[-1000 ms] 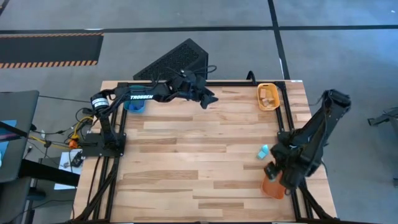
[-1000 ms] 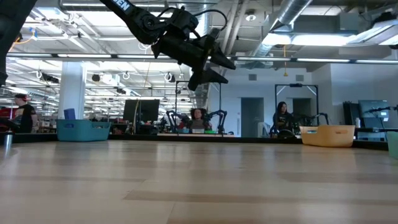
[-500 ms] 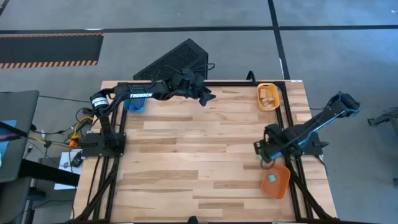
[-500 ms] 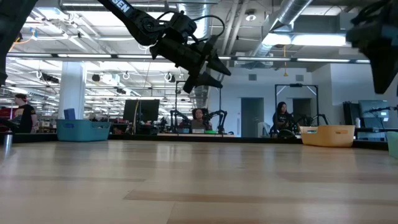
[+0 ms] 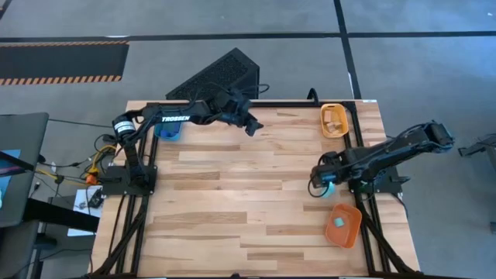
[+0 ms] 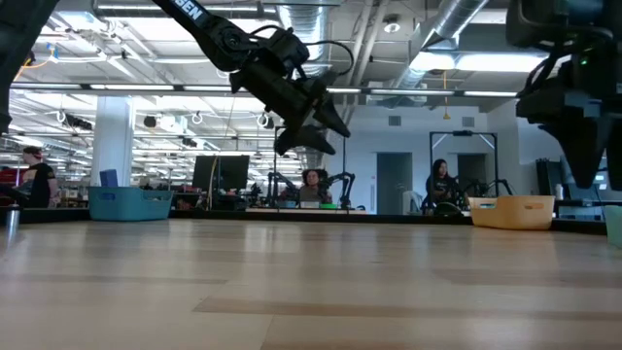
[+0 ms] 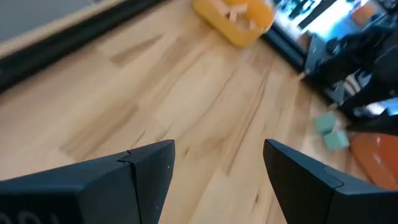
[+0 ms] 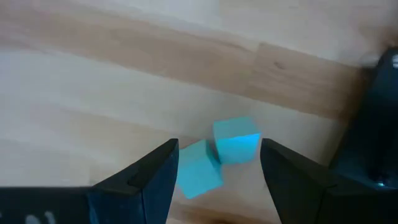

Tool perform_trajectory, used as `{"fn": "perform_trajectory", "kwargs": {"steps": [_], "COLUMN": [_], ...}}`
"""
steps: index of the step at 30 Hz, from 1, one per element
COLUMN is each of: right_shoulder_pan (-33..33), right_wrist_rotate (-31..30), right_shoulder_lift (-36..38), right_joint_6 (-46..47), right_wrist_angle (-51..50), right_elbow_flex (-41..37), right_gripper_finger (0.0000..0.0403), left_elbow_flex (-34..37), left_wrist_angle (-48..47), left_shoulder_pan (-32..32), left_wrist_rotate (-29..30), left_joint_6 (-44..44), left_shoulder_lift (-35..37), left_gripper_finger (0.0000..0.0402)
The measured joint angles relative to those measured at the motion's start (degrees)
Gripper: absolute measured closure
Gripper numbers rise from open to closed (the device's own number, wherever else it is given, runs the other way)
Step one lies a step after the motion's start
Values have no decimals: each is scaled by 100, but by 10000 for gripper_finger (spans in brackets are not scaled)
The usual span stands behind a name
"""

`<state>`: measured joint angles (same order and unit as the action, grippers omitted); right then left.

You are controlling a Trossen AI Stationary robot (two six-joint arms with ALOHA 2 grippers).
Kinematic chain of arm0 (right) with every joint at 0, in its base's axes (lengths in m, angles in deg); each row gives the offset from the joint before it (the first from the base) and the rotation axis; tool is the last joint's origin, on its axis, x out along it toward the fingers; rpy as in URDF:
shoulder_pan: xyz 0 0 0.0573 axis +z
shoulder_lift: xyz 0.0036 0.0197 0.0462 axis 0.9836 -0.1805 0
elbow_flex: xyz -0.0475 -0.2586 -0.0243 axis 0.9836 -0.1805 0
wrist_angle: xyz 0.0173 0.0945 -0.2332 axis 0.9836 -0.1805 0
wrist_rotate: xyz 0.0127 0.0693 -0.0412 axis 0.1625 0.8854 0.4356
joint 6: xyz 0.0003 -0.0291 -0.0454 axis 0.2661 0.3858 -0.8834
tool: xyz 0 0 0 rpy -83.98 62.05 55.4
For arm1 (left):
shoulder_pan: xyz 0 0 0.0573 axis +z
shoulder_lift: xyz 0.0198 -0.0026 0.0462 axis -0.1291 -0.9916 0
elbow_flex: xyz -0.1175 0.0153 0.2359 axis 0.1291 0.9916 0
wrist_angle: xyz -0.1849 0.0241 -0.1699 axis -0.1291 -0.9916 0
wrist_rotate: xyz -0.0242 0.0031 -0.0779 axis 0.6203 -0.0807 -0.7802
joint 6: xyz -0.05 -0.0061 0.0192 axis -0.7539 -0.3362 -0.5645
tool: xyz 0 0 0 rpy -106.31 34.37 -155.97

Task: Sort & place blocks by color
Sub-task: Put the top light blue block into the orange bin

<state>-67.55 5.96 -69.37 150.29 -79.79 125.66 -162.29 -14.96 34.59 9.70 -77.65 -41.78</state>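
Two light cyan cubes sit side by side on the wooden table near its right edge. They also show in the left wrist view. My right gripper hangs open over them, pointing down, with a finger on either side and touching neither; in the high view it partly covers them. Another cyan block lies in the orange tray. Tan pieces lie in the yellow-orange tray. My left gripper hovers open and holding nothing above the table's far edge, tilted downward.
The blue tray stands at the far left corner beside the left arm's base. The table's middle and near part is bare wood. In the low view, people sit at desks in the room behind the table.
My right gripper has swung from above the orange tray toward the table's far edge and a little left. It turned about as it went and now stands over the two cyan cubes. My left gripper has tipped its fingers further downward.
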Motion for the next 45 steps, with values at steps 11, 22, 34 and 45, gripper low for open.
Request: {"fn": "perform_trajectory", "kwargs": {"steps": [11,22,34,45], "right_shoulder_pan": [-168,-164,-145,-116], "right_wrist_rotate": [-33,348,606,433], "right_shoulder_lift": [-439,-1392,-1975,-1468], "right_joint_6": [-657,-736,-1006,-923], "right_wrist_angle": [-113,82,689,798], "right_elbow_flex": [-4,-2,0,5], "right_gripper_finger": [153,153,198,279], "left_elbow_flex": [0,0,0,0], "left_wrist_angle": [-528,-948,-1374,-1591], "left_shoulder_pan": [-140,-340,-634,-989], "left_wrist_rotate": [165,144,175,457], "left_joint_6": [287,393,433,370], "left_shoulder_lift": [0,0,0,0], "left_gripper_finger": [171,171,171,171]}}
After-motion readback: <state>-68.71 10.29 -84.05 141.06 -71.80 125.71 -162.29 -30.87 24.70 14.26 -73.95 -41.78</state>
